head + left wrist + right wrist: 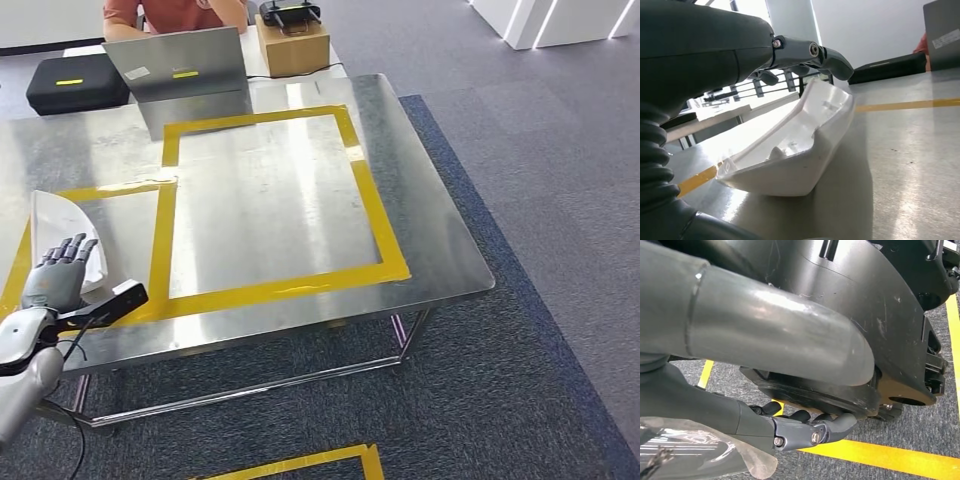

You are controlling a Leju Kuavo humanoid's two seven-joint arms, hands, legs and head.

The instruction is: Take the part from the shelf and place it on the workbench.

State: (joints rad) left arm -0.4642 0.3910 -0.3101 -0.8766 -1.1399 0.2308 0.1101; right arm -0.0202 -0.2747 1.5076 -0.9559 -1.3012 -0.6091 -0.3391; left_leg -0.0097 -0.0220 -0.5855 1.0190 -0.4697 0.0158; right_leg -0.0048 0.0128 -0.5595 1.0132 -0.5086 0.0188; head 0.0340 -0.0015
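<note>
Grey carpet covers the floor around a metal workbench [423, 215] that carries squares of yellow tape [370, 200]. At the far left of the head view lies the white part [64, 225], resting on the workbench surface, partly over a line of the tape. In the left wrist view the part [798, 150] is a curved white shell, its hollow side up, sitting on the metal with nothing lifting it. The left hand [56, 275] is just on the near side of the part; its dark fingers [72, 250] are stretched out and apart, reaching over the part's near edge. In the left wrist view one finger [821, 55] hangs just above the rim of the part, and I cannot tell if it touches; the hand has hold of nothing.

At the far edge of the workbench stands a grey laptop [181, 75], with a black case [75, 80] to its left and a cardboard box [293, 45] to its right. A person in a reddish shirt [170, 14] sits behind the laptop.

The right hand [802, 427] hangs over the carpet and a yellow tape line, fingers slightly curled, holding nothing.
</note>
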